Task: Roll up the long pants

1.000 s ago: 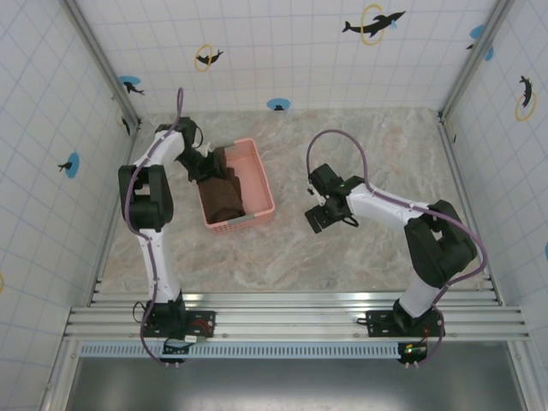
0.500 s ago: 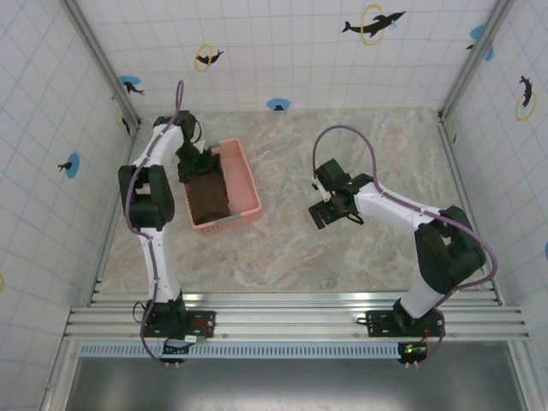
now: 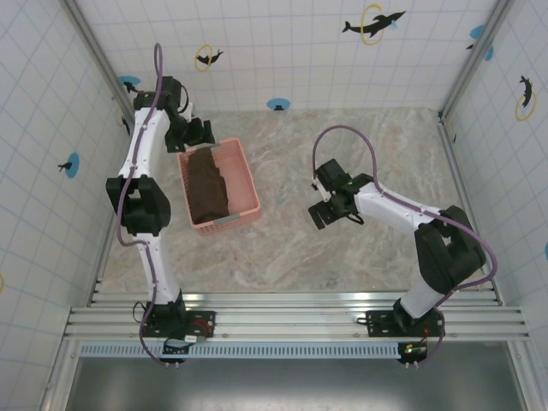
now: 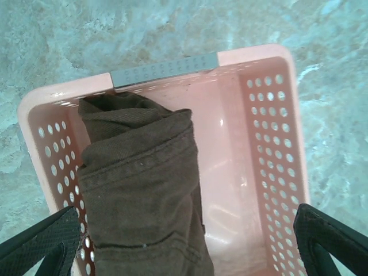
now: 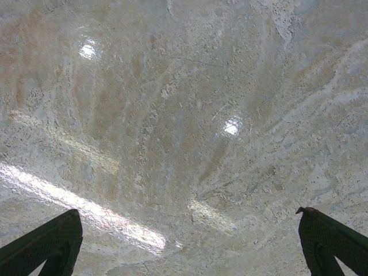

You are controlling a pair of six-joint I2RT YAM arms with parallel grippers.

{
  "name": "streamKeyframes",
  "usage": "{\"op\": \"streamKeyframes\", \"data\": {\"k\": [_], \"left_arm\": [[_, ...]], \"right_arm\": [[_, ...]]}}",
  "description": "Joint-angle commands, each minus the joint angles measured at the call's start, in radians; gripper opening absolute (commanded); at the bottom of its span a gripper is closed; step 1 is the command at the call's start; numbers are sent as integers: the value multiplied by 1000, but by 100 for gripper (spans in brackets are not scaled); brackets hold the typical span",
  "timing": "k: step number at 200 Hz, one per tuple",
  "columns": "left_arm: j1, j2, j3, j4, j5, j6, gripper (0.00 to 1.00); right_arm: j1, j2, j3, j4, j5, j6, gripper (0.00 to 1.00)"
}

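2 arms reach over a marbled table (image 3: 377, 145) walled by white tiles with dolphin stickers (image 3: 372, 24). 1 pink basket (image 3: 249, 184) sits on the left part of the table, its long sides running away from the arm bases and tilted slightly. The long pants (image 3: 208, 184) lie inside it as a thick, dark brown bundle stretched along the basket's length.

From the left wrist, the cloth (image 4: 144, 190) presses against the perforated wall on the left of that picture, with stitched seams running across its folds, while the basket's smooth floor (image 4: 230, 167) on the other side is bare. A grey strip (image 4: 165, 69) marks the rim at the end nearest that camera.

The left gripper (image 3: 197, 133) hangs at the basket's far end, just beside its far left corner. Its 2 fingers (image 4: 43, 244) stand wide apart, 1 toward each side of the basket, and grip nothing.

The right gripper (image 3: 318, 217) is well apart from the basket, over bare table toward the middle. Its 2 fingers (image 5: 46, 244) are also spread wide, with only the glossy marbled surface (image 5: 172, 126) between them.
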Motion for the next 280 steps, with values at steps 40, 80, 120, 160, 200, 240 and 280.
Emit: {"op": "streamKeyframes", "data": {"k": [40,80,120,160,200,240,280], "left_arm": [[3,-325,-351,107,-42,15,88],[7,-762,-856,420,-387,50,97],[109,-701,-975,260,-576,-138,97],[109,-507,-977,230,-620,-270,97],[88,-369,-922,300,-502,-324,97],[-51,-272,-808,315,-472,-382,97],[-200,-73,-543,321,-434,-416,97]], "right_arm": [[-22,-11,23,2,32,10,67],[-43,-60,42,-13,163,28,99],[-132,-106,74,-24,143,17,99],[-144,-94,115,-67,110,-16,99],[-157,-117,103,-94,113,-36,99],[-184,-153,55,-88,113,-24,99],[-200,-178,11,-83,121,-19,99]]}}
